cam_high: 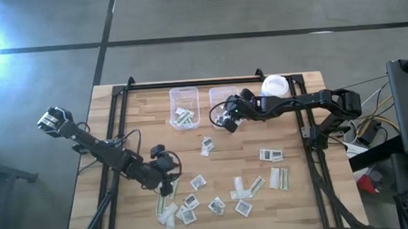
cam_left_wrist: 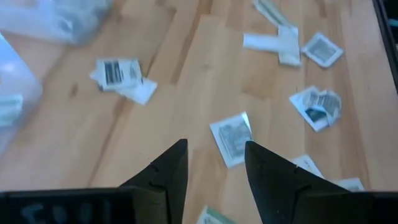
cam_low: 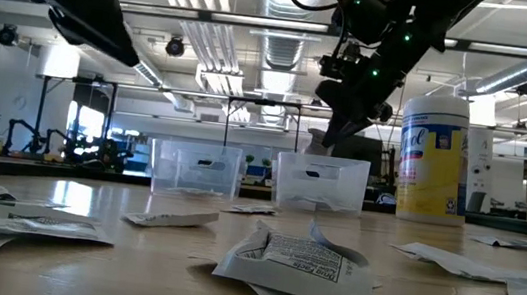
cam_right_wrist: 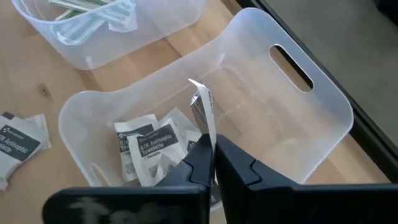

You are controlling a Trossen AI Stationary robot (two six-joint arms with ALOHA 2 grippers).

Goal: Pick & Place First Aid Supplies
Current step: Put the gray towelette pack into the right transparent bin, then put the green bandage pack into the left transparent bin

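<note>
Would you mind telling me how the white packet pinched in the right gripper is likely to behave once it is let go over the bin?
The packet stands edge-up in the right gripper, thin and bent at its tip, so probably light and floppy. It would likely flutter rather than drop straight. The clear bin already holds flat packets, so it should settle without rolling.

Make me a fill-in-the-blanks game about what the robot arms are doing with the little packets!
1. The right end effector is shut on a white ____.
2. That end effector hangs above a clear ____, which already holds packets.
3. The left end effector is ____ and holds nothing.
4. The other bin holds long narrow ____.

Missing words: packet; bin; open; strips
</note>
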